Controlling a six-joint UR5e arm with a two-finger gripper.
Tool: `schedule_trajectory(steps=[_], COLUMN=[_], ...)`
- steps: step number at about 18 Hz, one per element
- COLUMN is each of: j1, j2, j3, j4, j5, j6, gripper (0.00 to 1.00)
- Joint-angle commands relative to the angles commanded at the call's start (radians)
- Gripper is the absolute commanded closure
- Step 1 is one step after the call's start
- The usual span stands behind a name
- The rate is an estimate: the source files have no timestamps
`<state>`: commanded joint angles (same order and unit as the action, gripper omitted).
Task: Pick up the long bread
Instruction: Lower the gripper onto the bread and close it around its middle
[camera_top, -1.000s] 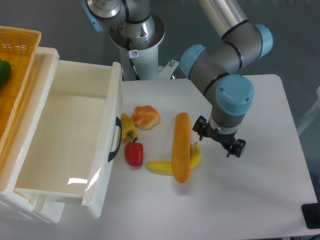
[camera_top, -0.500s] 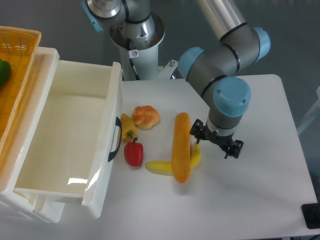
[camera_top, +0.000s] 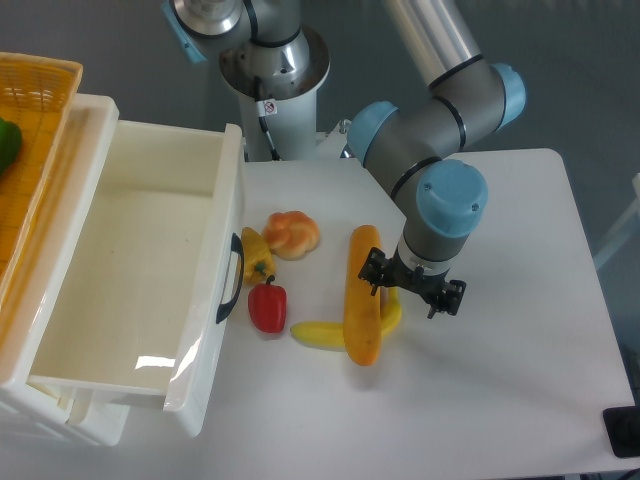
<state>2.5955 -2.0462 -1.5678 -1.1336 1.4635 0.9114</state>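
Note:
The long bread is a smooth orange-tan loaf lying lengthwise on the white table, across a curved yellow banana. My gripper hangs just right of the loaf's middle, over the banana's right end. Its two dark fingers are spread apart and hold nothing. The left finger is next to the loaf's right side. I cannot tell whether it touches it.
A round knotted bun, a yellow pepper and a red pepper lie left of the loaf. An open white drawer stands at the left, with an orange basket behind it. The robot base is at the back.
My gripper has moved left, from right of the banana to right beside the loaf. The loaf and the other food have not moved.

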Motion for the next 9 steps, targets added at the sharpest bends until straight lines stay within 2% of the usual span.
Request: schedule_trajectory(steps=[9], j1=[-0.031], j2=[-0.055], j3=[0.011], j4=[-0.002], j5=[-0.058], j6=[-0.123], gripper=[0.0])
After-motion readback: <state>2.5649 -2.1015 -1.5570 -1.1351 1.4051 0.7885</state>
